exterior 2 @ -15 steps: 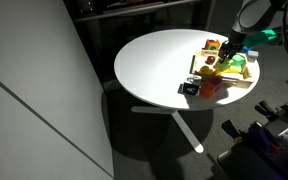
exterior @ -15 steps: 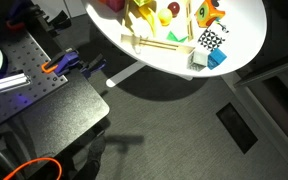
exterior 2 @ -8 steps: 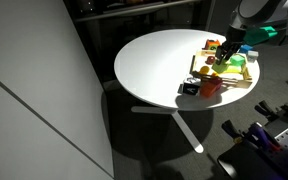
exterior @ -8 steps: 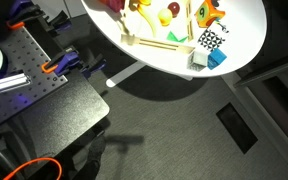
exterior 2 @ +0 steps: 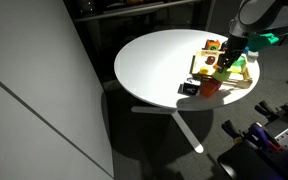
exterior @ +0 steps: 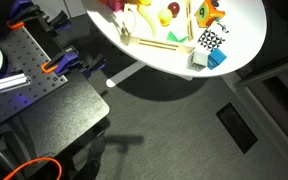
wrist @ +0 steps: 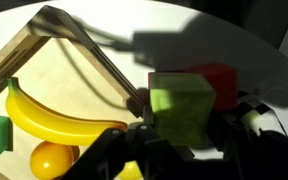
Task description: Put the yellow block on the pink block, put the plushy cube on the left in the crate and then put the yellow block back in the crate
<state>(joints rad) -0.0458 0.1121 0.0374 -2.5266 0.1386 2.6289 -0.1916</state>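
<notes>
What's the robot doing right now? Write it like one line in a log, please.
gripper: shut on yellow block | pink block: just behind it, contact unclear | dark cube: on table, outside crate

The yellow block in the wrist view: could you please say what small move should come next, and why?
Probably shift the yellow block a little further over the pink block. The fingers are shut on the yellow block, and the pink block shows only partly behind and beside it, so the two do not look lined up.
</notes>
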